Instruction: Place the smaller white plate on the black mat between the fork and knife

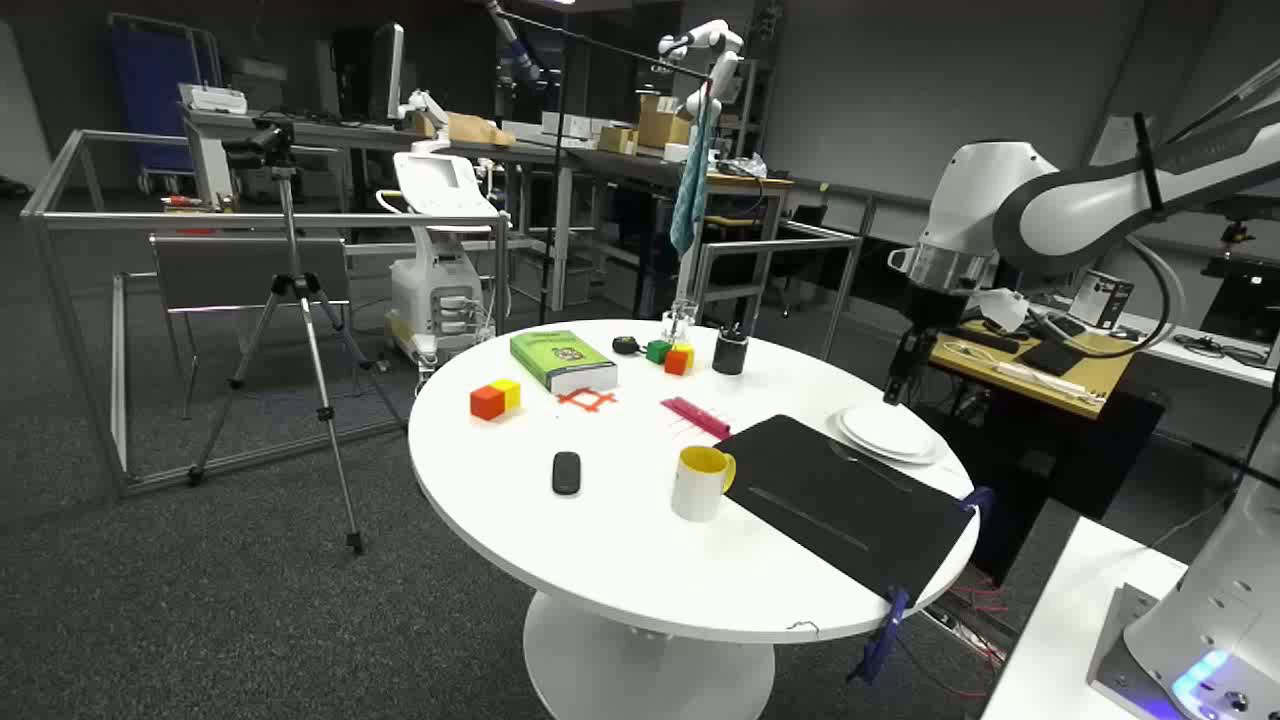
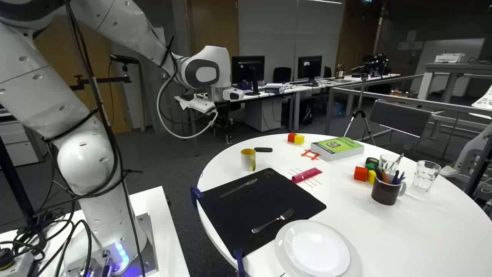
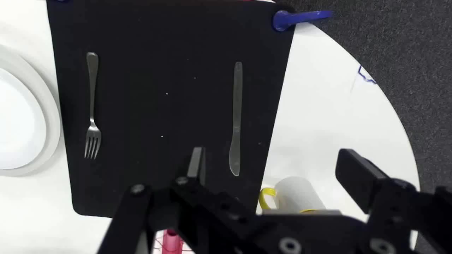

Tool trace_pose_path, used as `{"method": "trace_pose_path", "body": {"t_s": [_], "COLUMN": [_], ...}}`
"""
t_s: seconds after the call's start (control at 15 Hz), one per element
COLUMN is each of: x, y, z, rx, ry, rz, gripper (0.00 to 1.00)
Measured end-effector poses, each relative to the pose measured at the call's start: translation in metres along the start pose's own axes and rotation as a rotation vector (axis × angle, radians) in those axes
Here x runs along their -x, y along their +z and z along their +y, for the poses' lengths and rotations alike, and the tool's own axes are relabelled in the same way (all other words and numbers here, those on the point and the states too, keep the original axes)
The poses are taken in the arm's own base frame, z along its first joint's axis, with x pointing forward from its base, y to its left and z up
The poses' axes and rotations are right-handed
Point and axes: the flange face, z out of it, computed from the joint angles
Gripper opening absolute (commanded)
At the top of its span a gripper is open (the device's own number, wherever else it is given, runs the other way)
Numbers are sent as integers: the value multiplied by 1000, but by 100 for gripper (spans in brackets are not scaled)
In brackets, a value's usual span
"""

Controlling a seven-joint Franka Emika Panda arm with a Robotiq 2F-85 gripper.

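Note:
The smaller white plate [image 2: 317, 248] lies on top of a larger white plate [image 2: 355, 265], beside the fork side of the black mat [image 2: 246, 211]. The smaller plate also shows in an exterior view [image 1: 886, 428] and, cut by the left edge, in the wrist view [image 3: 17, 123]. On the mat lie a fork [image 3: 92, 88] and a knife [image 3: 237, 106], apart and roughly parallel, with bare mat [image 3: 162, 95] between them. My gripper [image 3: 273, 164] is open and empty. In both exterior views it hangs in the air above table height, apart from the plates.
A white cup with a yellow handle [image 1: 698, 485] stands by the mat's knife side. Blue clamps [image 2: 238, 261] hold the mat at the table edge. A pink object [image 2: 306, 175], green book [image 2: 338, 148], coloured blocks [image 2: 360, 174], pen mug [image 2: 386, 191] and glasses [image 2: 426, 175] stand farther off.

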Motion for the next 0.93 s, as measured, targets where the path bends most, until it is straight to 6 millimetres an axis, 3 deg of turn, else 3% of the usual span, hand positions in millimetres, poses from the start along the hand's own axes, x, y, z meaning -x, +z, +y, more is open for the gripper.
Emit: {"method": "trace_pose_path", "body": {"t_s": [0.73, 0.93], "x": [0, -2], "y": [0, -2], "z": [2, 23], "rx": [-1, -12], "ry": [4, 44], "rz": [-3, -1], "gripper": [100, 100]}}
